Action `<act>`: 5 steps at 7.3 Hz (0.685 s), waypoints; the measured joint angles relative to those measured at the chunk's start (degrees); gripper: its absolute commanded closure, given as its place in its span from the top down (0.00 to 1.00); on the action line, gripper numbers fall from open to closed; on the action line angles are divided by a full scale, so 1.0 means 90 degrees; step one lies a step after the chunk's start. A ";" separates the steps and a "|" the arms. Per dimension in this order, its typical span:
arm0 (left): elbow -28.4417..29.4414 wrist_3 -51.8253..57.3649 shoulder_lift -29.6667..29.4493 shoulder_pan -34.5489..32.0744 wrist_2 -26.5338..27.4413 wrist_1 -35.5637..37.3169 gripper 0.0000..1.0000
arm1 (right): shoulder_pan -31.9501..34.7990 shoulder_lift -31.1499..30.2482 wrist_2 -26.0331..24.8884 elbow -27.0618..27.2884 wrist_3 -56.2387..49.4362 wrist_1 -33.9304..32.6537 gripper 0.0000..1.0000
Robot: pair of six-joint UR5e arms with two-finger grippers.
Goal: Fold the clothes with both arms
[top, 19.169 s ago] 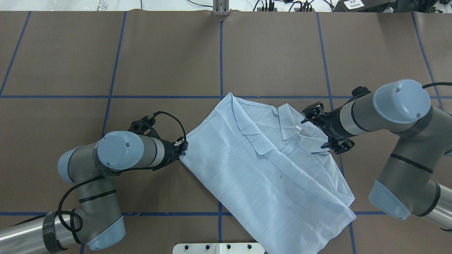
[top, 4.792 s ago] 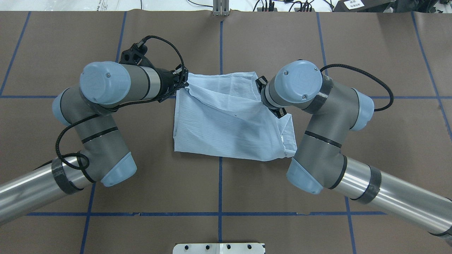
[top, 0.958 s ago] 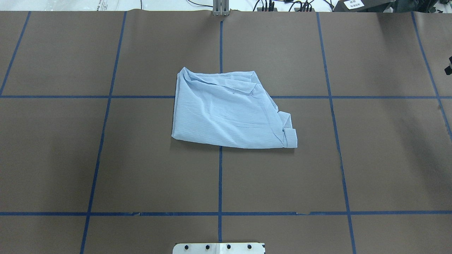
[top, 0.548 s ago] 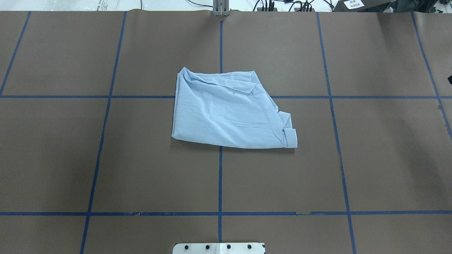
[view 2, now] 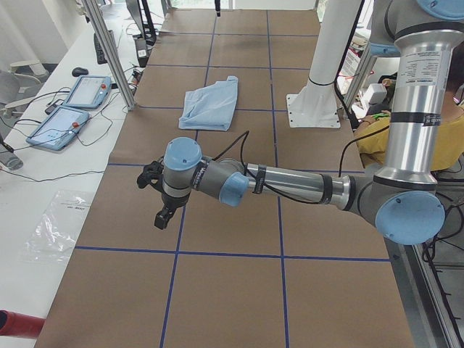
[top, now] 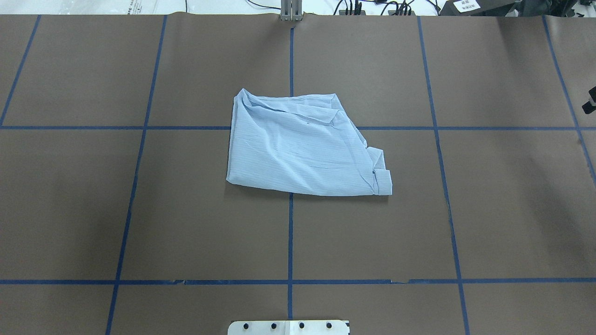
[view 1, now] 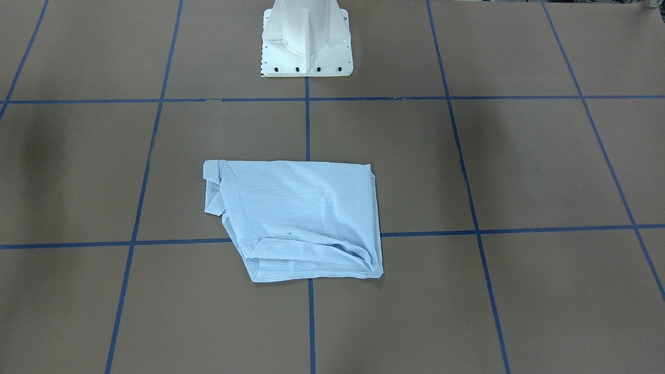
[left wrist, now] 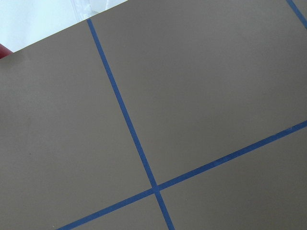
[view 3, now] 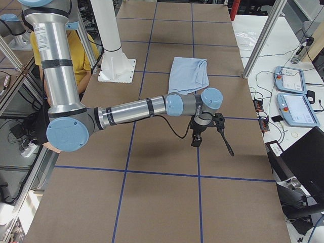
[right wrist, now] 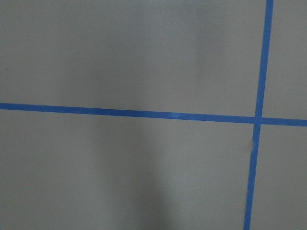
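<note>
stretching to every border of the overhead view, the brown-covered desk with its blue tape grid has broad bare squares lying open on all sides of the cloth. the left arm reaches high over the desk toward the end on the robot's left, and the right arm does the same toward the opposite end. both are well apart from the cloth. only the side views show the arms. the front-facing view holds neither, and the overhead view has just a dark scrap cut off at its right border, too small to name. the white pedestal stands at the middle of the robot's edge of the desk.

the shirt lies folded into a flat, rumpled packet midway between the desk's two ends. it is nearer the operators' edge than the robot's, lies across the centre tape line, and nothing touches it. the front-facing view shows its loose layered hems facing the operators' edge. the overhead view shows best a small folded flap at the corner toward the robot's right.

the left gripper points down over bare desk, as does the right gripper. whether either pincer is apart or together i cannot tell, since each shows small and dark in its side view. the wrist views show no fingers, only covering and tape lines, and the left one catches a strip of the desk's edge.
</note>
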 measured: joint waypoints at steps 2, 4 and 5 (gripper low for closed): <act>-0.0029 -0.0006 0.0019 0.0005 -0.0029 -0.0011 1.00 | 0.0000 0.0003 -0.0005 -0.0010 0.0003 0.0002 1.00; 0.0028 0.0019 0.0061 0.0001 -0.0395 -0.0041 1.00 | -0.0023 -0.0001 -0.0017 -0.0080 0.0003 0.0008 1.00; 0.0028 0.0024 0.0070 -0.0001 -0.0524 -0.0046 1.00 | -0.0053 -0.0004 -0.0021 -0.0127 0.0001 0.0011 1.00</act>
